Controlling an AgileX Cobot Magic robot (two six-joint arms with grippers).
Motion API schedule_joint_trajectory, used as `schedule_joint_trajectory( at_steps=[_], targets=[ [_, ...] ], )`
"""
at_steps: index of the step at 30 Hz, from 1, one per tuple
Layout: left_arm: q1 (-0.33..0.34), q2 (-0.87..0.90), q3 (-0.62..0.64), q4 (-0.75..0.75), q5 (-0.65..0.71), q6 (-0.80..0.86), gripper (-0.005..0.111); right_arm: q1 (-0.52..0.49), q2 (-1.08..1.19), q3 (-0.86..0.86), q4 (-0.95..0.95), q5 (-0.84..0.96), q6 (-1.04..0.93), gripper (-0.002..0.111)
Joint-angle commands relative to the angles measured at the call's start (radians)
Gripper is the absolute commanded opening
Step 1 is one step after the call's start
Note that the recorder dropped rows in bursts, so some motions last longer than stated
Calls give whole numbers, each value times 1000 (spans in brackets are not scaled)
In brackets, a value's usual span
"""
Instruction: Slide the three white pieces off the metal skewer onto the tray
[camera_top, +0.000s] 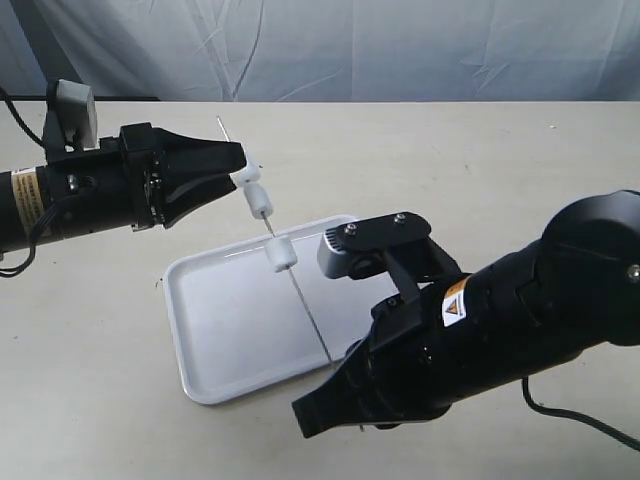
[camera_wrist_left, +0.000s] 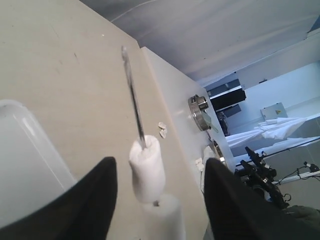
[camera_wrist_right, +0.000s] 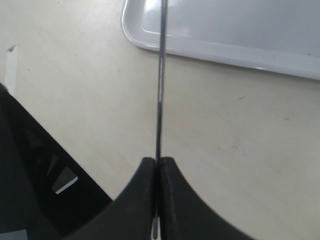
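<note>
The metal skewer (camera_top: 300, 300) slants up over the tray (camera_top: 215, 330), which lies flat on the tan table. Three white pieces are threaded on its upper half: one (camera_top: 247, 175) at the top, one (camera_top: 259, 200) just below, and a third (camera_top: 281, 253) lower down. My left gripper (camera_top: 236, 168) is open, its jaws standing either side of the top piece (camera_wrist_left: 147, 165) with gaps on both sides. The second piece (camera_wrist_left: 167, 215) sits right under it. My right gripper (camera_wrist_right: 158, 161) is shut on the skewer (camera_wrist_right: 160, 90) near its lower end, in front of the tray (camera_wrist_right: 225, 30).
The right arm's grey camera housing (camera_top: 345, 250) hangs over the tray's right corner. Small white scraps (camera_wrist_left: 161, 129) lie on the table beyond the skewer tip. A pale cloth backdrop (camera_top: 400, 45) runs behind the table's far edge.
</note>
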Motion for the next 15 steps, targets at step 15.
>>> schedule_joint_trajectory(
  at_steps=[15],
  targets=[
    [4,3,-3,-31,-55,15,9,3,-9,2,13,-8,-25,-1]
  ],
)
